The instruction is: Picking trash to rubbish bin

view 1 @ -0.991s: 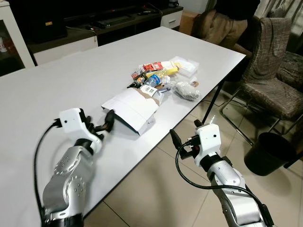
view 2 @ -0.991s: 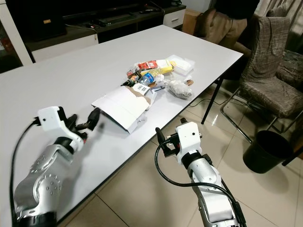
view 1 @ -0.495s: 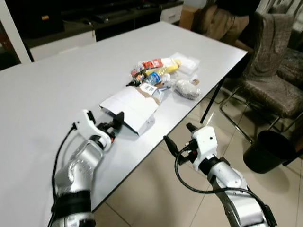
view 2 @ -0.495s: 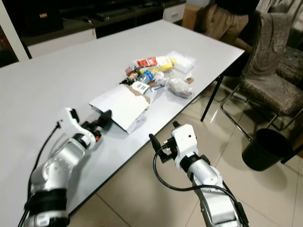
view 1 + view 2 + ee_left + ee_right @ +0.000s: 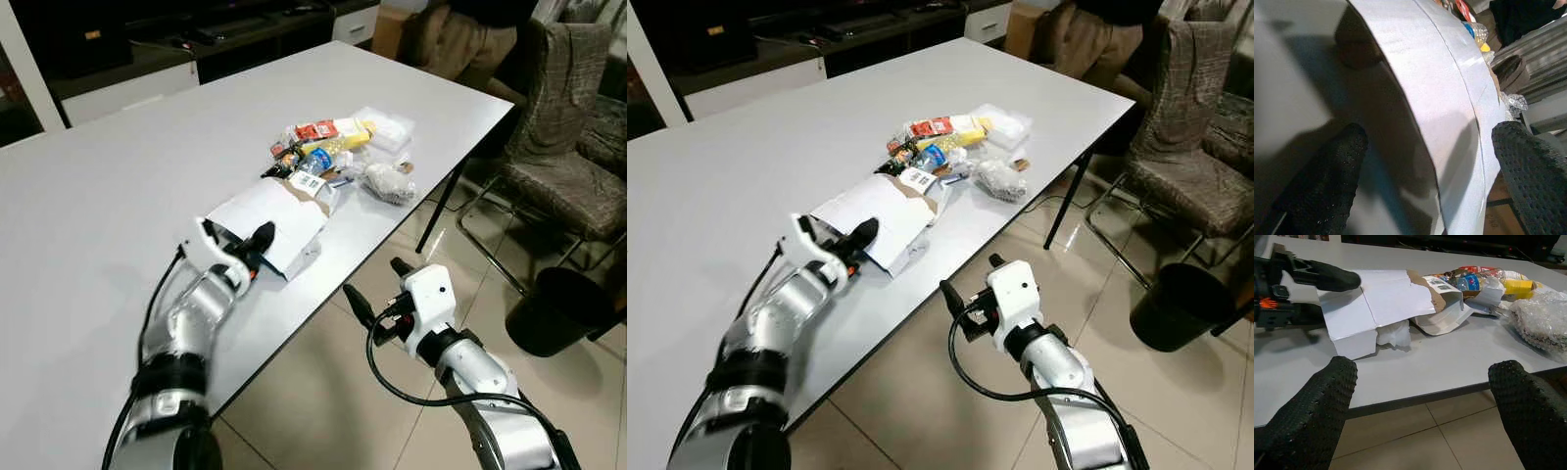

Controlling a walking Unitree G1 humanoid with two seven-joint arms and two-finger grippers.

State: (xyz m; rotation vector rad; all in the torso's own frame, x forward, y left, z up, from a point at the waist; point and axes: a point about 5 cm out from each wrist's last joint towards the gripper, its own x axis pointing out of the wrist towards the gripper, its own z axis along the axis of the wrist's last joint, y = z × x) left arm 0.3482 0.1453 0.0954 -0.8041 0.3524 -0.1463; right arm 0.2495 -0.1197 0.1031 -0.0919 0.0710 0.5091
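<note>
A flattened white cardboard box (image 5: 274, 215) lies on the white table (image 5: 108, 166), with a pile of wrappers, a bottle and packets (image 5: 333, 152) just beyond it. My left gripper (image 5: 250, 250) is at the box's near edge and open. One finger (image 5: 263, 235) lies over the top of the cardboard; in the left wrist view the box edge (image 5: 1440, 83) runs between the two fingers. My right gripper (image 5: 375, 284) hangs open off the table's side above the floor, facing the box (image 5: 1386, 303).
A black rubbish bin (image 5: 558, 308) stands on the tiled floor at the right, beside a chair (image 5: 563, 147) draped with cloth. A person (image 5: 460, 39) is at the table's far end. A bubble-wrap bundle (image 5: 387, 183) lies near the table edge.
My left gripper has reached forward across the table from short of the box to its near edge, fingers now astride the cardboard. The right arm has barely moved.
</note>
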